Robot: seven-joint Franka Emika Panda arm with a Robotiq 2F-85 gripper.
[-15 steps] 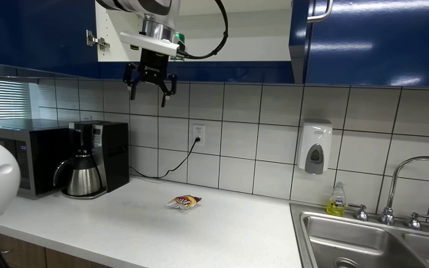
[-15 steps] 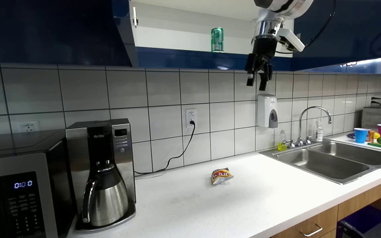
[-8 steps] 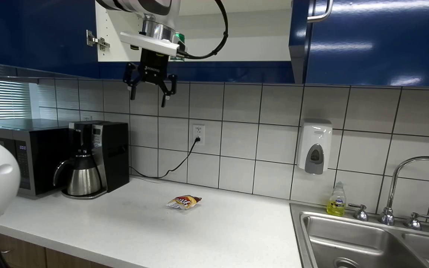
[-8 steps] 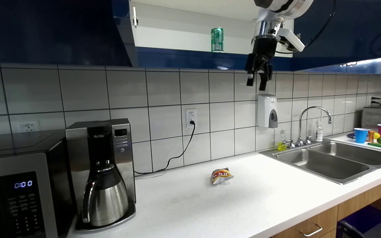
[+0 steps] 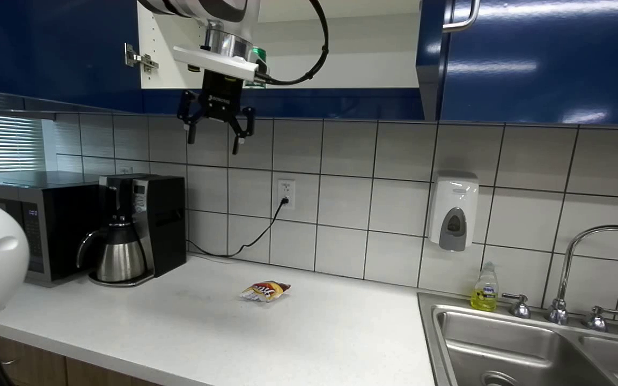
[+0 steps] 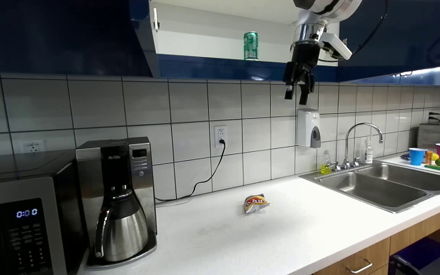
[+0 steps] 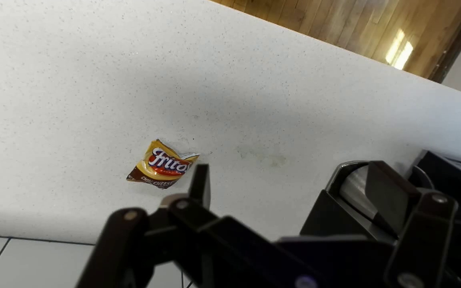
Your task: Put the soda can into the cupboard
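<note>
The soda can (image 6: 251, 46) stands in the cupboard (image 6: 201, 30), apart from the spread, lower-hanging end effector (image 5: 213, 141).

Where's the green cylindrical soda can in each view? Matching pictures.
In an exterior view: green cylindrical soda can near the top, left of centre, partly hidden behind the white-and-silver robot arm.
In an exterior view: can near the top, just right of centre, upright in the pale-walled cupboard.
Wrist view: not in it.
Shared landmark, all three views: small yellow-and-brown Fritos bag.
</note>
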